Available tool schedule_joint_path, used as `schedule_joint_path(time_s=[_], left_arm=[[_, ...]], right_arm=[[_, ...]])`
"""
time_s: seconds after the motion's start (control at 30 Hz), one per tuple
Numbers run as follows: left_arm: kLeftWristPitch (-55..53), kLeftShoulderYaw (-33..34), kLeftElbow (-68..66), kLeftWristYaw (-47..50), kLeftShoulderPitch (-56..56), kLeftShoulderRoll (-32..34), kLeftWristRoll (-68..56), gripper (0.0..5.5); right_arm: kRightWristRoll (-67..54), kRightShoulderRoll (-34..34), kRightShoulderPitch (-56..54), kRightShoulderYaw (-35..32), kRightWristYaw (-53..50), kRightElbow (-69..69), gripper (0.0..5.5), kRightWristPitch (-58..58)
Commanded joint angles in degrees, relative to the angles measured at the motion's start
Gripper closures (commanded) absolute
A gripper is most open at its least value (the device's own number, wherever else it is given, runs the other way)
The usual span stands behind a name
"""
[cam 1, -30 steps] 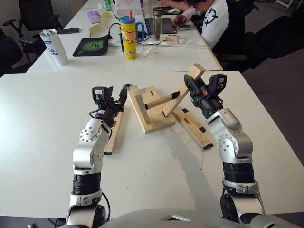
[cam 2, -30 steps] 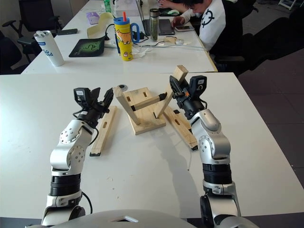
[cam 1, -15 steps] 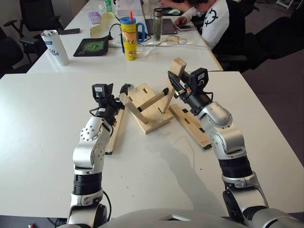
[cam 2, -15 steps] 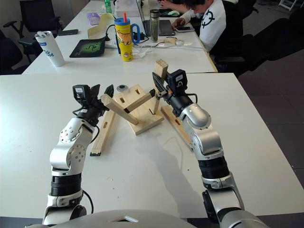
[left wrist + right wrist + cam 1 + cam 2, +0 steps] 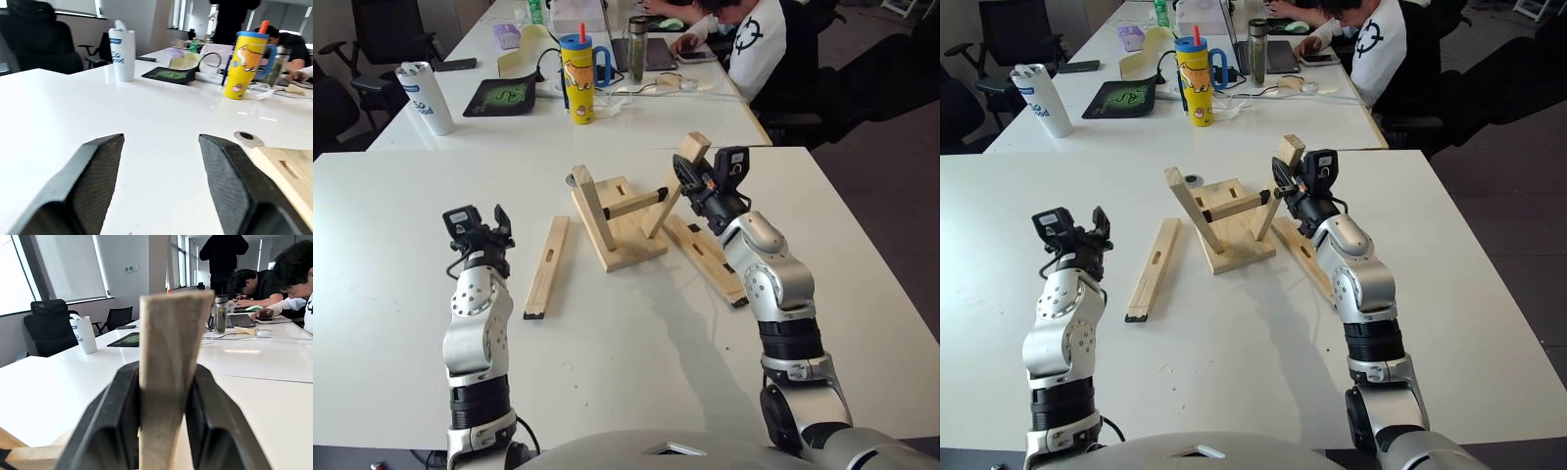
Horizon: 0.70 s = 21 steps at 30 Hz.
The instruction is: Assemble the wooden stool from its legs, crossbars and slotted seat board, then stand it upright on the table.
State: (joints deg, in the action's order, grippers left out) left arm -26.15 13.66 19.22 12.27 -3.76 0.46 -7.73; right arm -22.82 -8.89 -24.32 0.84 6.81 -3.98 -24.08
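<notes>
Left gripper [image 5: 161, 141] spread; right gripper [image 5: 164, 382] tight on leg [image 5: 171, 328].

On the desk [image 5: 391, 245] we find the seat board [image 5: 631, 245] at the middle, with a left leg [image 5: 594, 206], a crossbar [image 5: 634, 204] and a right leg [image 5: 668, 196] rising from it. The right tool [image 5: 685, 172] clasps the right leg's upper end. A loose bar [image 5: 546, 266] lies left of the board, and a second bar [image 5: 710, 257] lies right of it. The left tool [image 5: 485, 233] hangs further left, apart from the loose bar.

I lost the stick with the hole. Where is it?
Left eye view: the slotted bar lies flat on the robot's left, between the left gripper and the stool.
</notes>
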Motion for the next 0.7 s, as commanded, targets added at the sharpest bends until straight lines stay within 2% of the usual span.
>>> schedule_joint_path(time_s=[0.03, 0.4, 0.7], left_arm=[[0.3, -3.0, 2.7, 3.3, 2.7, -4.9, 1.7, 2.67], [7.8, -3.2, -10.3, 1.8, -10.8, 0.9, 5.5, 2.67], [9.1, 1.8, -11.4, 3.4, -9.0, 3.4, 6.2, 2.67]], right_arm=[[3.6, 2.7, 3.8, 1.9, -4.8, 0.3, 4.45, -5.3], [5.8, 3.1, 4.2, 4.2, -3.1, -1.8, 4.45, -6.9], [6.7, 3.0, 4.3, 4.5, -2.7, -0.6, 4.45, -6.5]])
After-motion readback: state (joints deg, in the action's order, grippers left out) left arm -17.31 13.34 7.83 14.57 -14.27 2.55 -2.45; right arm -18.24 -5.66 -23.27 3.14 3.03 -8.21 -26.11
